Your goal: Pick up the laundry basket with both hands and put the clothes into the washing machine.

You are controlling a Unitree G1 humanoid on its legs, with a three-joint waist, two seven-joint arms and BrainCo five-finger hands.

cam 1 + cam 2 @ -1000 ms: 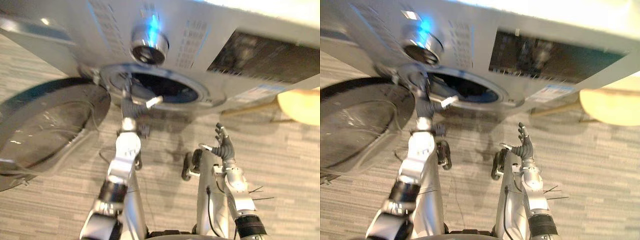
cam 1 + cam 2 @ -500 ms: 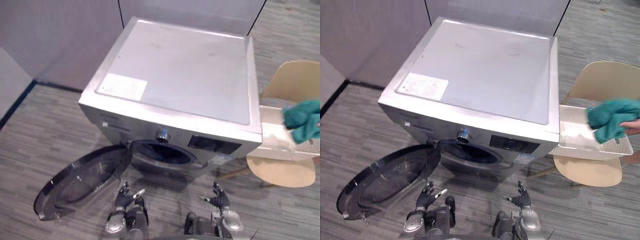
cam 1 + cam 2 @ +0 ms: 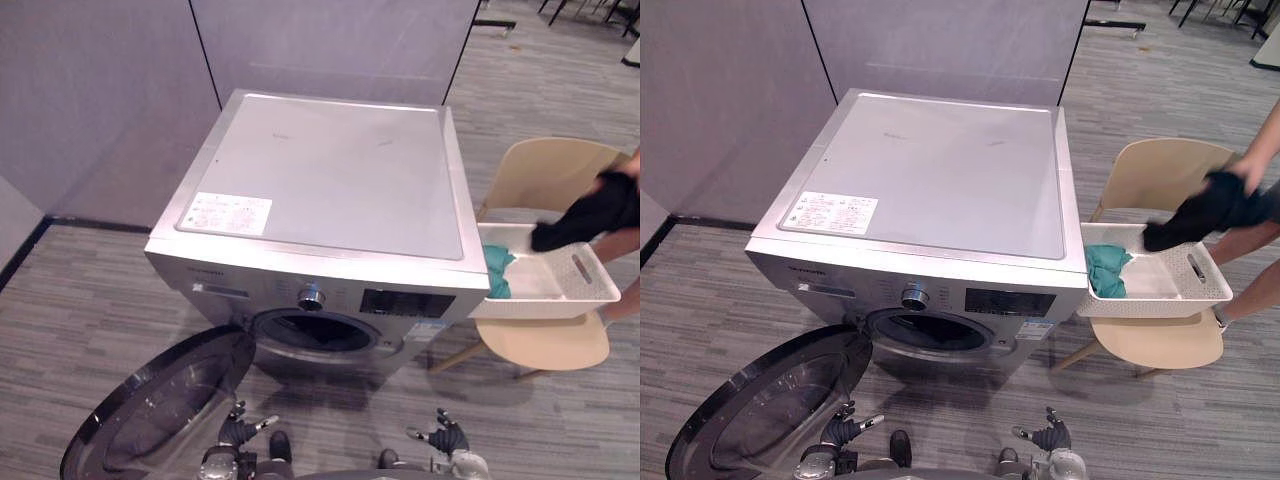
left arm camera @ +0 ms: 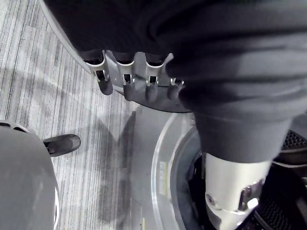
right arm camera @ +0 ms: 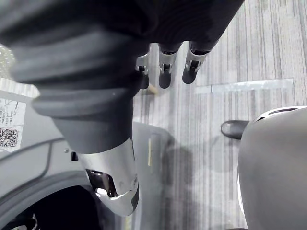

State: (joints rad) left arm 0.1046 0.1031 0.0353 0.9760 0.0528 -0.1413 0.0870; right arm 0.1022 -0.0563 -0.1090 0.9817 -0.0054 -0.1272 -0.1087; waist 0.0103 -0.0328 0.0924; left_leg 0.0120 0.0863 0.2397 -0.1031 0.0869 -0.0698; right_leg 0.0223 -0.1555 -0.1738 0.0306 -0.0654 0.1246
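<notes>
Pickup not yet begun: left hand (image 3: 240, 430) and right hand (image 3: 447, 438) hang empty, fingers released. Next: face the laundry basket (image 3: 545, 308) on the chair (image 3: 545, 345) and grasp both ends.

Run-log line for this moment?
washing machine door open | laundry basket on chair, person holds dark garment above it | left hand, right hand open, empty

A beige chair (image 3: 1155, 170) is seen on the grey striped floor (image 3: 700, 290). A person's arm (image 3: 1262, 140) is held over it. Grey partition walls (image 3: 940, 40) are placed behind.
</notes>
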